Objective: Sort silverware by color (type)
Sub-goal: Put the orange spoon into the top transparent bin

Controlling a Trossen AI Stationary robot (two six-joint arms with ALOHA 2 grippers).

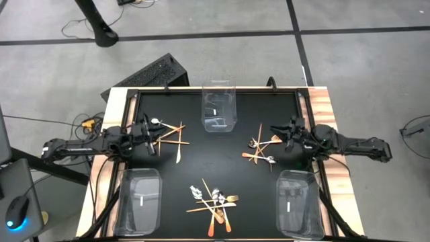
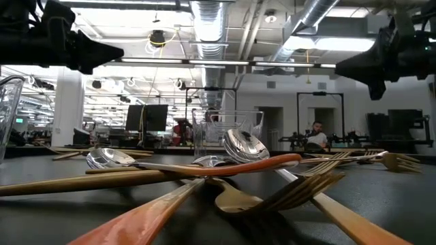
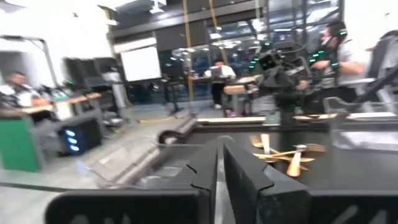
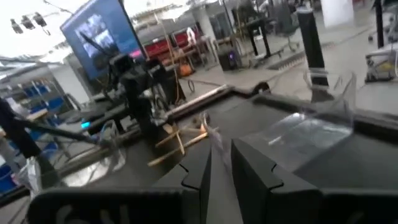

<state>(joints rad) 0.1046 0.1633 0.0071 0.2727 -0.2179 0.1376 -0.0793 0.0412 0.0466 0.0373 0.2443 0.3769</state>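
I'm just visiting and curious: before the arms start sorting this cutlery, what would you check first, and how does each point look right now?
1. Three clear bins in place: ok.
2. Bins free of cutlery: cannot tell.
3. Silverware on the table, in three heaps: ok.
4. Colours sorted: not ok, mixed.
5. Left gripper empty: ok, nothing between its nearly closed fingers.
6. Right gripper empty: ok, small gap, nothing held.

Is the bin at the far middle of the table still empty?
Empty of silverware: the far-middle bin shows only its clear floor and a small white mark; utensils lie outside on the table.
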